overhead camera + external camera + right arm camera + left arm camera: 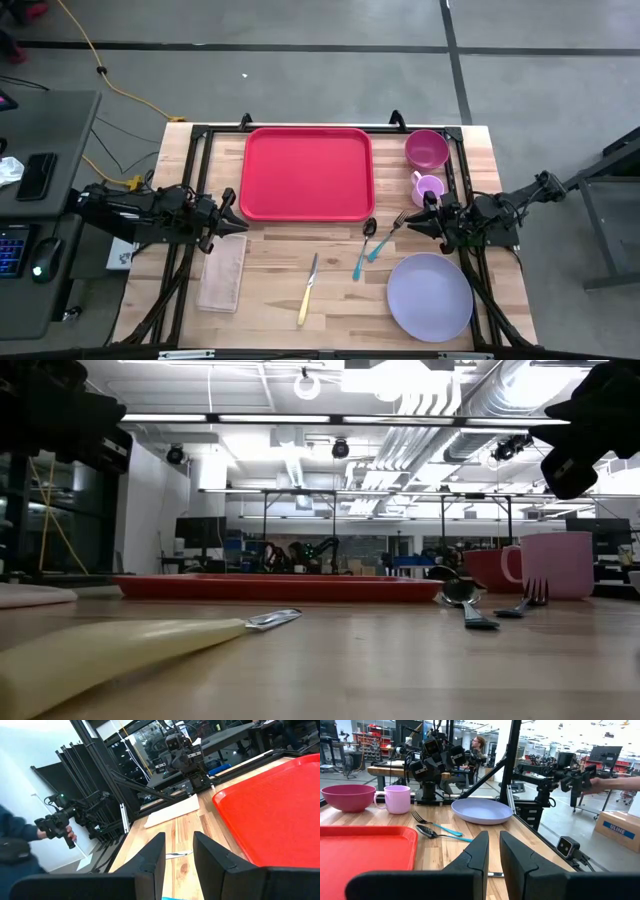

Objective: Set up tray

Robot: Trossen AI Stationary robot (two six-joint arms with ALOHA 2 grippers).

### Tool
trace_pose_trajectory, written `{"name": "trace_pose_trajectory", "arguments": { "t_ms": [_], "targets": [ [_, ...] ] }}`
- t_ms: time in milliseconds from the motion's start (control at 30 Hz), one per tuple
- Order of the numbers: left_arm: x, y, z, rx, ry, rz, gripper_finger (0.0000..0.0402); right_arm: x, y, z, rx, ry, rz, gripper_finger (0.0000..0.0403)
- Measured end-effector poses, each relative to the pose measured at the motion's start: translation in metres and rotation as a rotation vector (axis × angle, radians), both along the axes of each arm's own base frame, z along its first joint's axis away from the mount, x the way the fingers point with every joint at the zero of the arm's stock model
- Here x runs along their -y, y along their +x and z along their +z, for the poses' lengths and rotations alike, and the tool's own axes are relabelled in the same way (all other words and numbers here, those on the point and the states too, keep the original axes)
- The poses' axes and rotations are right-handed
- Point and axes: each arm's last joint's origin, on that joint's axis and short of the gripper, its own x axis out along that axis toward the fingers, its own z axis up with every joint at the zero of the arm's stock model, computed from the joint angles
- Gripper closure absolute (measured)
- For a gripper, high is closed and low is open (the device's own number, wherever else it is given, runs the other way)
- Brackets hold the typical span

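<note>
The red tray (307,173) lies flat toward the table's far side, and shows too in the left wrist view (365,855) and the right wrist view (280,805). My left gripper (235,212) hovers open by the tray's near left corner, touching nothing. My right gripper (415,222) hovers open to the right of the tray's near right corner, above the fork (388,235) and spoon (365,240). A lavender plate (430,296), a pink mug (428,187), a magenta bowl (426,149) and a yellow-handled knife (308,290) rest on the wood.
A pale rectangular pad (222,272) lies near the left arm. Black frame rails (200,140) run along the table's edges. A desk with keyboard and phone (38,175) stands left of the table. A person's hand (607,782) and a person's sleeve (15,840) show beyond the table.
</note>
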Motion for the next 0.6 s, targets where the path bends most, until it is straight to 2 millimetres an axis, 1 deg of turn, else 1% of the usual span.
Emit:
{"name": "trace_pose_trajectory", "arguments": {
  "t_ms": [367,467,600],
  "targets": [
    [0.0000,0.0000,0.0001,-0.004,-0.016,-0.001,0.0323,0.0011,0.0001,0.0005,0.005,0.003,-0.038,0.0324],
    [0.0000,0.0000,0.0000,-0.019,-0.074,-0.005,0.0323,0.0013,0.0002,0.0017,0.023,0.011,-0.047,0.0324],
    [0.0000,0.0000,0.0001,-0.047,-0.178,-0.011,0.0323,0.0038,-0.0002,0.0083,0.087,0.045,-0.126,0.0324]
  ]
}}
